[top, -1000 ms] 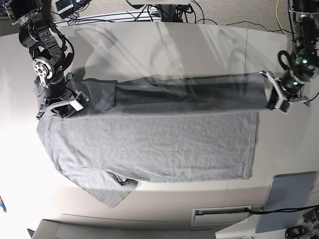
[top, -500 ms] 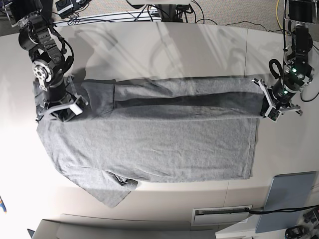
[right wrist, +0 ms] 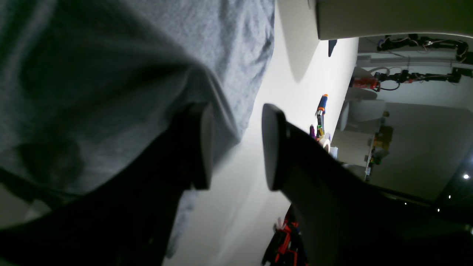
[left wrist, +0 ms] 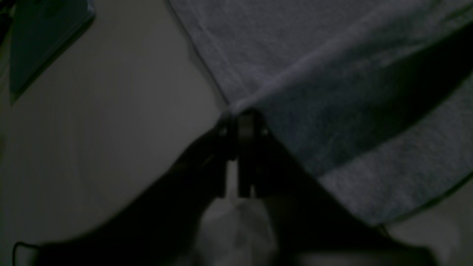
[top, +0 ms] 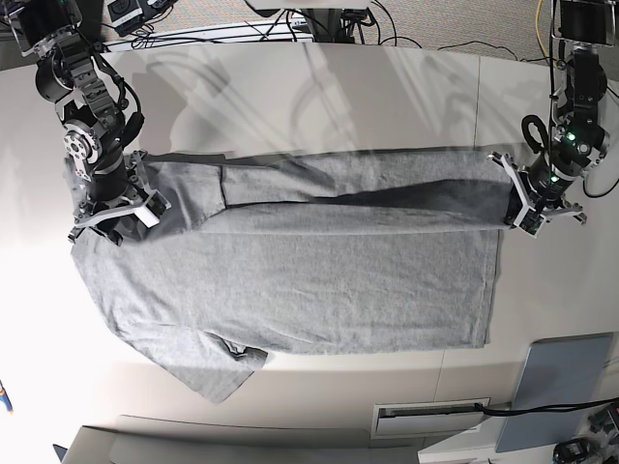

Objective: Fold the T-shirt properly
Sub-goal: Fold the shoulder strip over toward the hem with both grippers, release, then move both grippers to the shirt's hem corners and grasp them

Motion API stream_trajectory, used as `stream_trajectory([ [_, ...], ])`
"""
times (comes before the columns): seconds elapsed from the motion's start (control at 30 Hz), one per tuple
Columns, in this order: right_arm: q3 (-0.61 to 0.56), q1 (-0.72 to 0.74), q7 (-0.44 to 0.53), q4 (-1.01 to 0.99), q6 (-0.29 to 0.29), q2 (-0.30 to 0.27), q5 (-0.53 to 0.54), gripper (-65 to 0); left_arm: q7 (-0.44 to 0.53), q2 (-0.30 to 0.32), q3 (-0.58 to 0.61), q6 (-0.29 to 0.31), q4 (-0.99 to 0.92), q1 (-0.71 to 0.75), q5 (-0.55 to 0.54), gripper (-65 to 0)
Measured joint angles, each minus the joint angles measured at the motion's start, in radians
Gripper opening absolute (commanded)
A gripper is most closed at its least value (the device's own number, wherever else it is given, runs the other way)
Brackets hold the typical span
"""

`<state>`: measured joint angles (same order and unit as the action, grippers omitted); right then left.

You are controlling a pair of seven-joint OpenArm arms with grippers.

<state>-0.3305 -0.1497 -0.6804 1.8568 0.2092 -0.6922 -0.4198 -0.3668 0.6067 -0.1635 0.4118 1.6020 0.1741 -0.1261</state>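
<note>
The T-shirt (top: 290, 280) lies spread across the table (top: 319, 97) in the base view, plain grey side up, hem toward 3 o'clock and shoulders toward 9 o'clock, w/ one short sleeve (top: 218, 372) sticking out toward 6 o'clock. Its 12 o'clock edge is doubled over into a long band (top: 338, 188) running from approx. 9 to 3 o'clock, w/ a dark shadowed crease along the middle. The left gripper (top: 530, 203) sits at the 3 o'clock end of that band, right at the hem corner; in the left wrist view its fingers (left wrist: 244, 125) are pressed together on a corner of cloth (left wrist: 236, 107), the fabric fanning away toward 1 and 3 o'clock, bare table toward 9 o'clock. That view is dark, so finer detail can't be made out. The right gripper (top: 114, 211) is at the 9 o'clock end, over the shoulder area. In the right wrist view its two fingers stand apart w/ a clear gap: the one at 9 o'clock (right wrist: 201, 144) rests against a rumpled fold of grey cloth (right wrist: 111, 81), the other (right wrist: 273, 144) is over bare table, touching no fabric. Nothing is pinched between them. A grey-blue flat panel (top: 561, 391) lies at approx. 4 o'clock, off the shirt, apart from the hem.
</note>
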Motion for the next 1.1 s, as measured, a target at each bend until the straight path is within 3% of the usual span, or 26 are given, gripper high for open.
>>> stream_trajectory([
  [0.1,0.000,0.000,-0.018,0.000,-0.029,0.000,0.002,-42.9,-0.043,0.000,0.000,0.000,0.000,0.000,-0.034,-38.1],
  [0.2,0.000,0.000,-0.066,0.000,-0.130,0.000,0.039,-43.2,-0.113,0.000,0.000,-0.001,0.000,0.000,-0.115,-38.7],
  [0.27,0.001,0.000,-0.098,0.000,-0.174,0.000,0.121,-47.2,-0.143,0.000,0.000,-0.004,0.000,0.006,-0.200,-47.4],
  [0.33,0.003,0.000,-0.115,0.000,-0.198,0.001,0.183,-54.7,-0.150,0.000,0.000,0.014,0.000,0.021,-0.286,-61.3],
  [0.37,0.008,-0.003,-0.119,0.000,-0.214,0.001,0.204,-58.9,-0.148,-0.003,0.000,0.017,0.000,0.031,-0.316,-65.0],
  [0.43,0.040,-0.003,-0.115,-0.009,-0.217,0.010,0.211,-65.0,-0.156,-0.021,0.000,0.000,0.000,0.045,-0.329,-65.0],
  [0.57,0.130,0.000,-0.089,-0.116,-0.231,0.051,0.271,-65.0,-0.156,-0.095,-0.002,-0.095,-0.001,0.048,-0.333,-65.0],
  [0.77,0.170,-0.006,-0.066,-0.267,-0.124,0.136,0.385,-65.0,-0.157,-0.191,-0.001,-0.101,-0.034,0.047,-0.338,-65.0],
  [0.9,0.172,-0.008,-0.087,-0.304,-0.130,0.138,0.418,-65.0,-0.175,-0.199,-0.001,-0.135,-0.061,0.059,-0.340,-65.0],
  [1.1,0.174,-0.072,-0.063,-0.285,-0.138,0.127,0.394,-65.0,-0.144,-0.163,-0.009,-0.132,-0.049,0.133,-0.361,-65.0],
])
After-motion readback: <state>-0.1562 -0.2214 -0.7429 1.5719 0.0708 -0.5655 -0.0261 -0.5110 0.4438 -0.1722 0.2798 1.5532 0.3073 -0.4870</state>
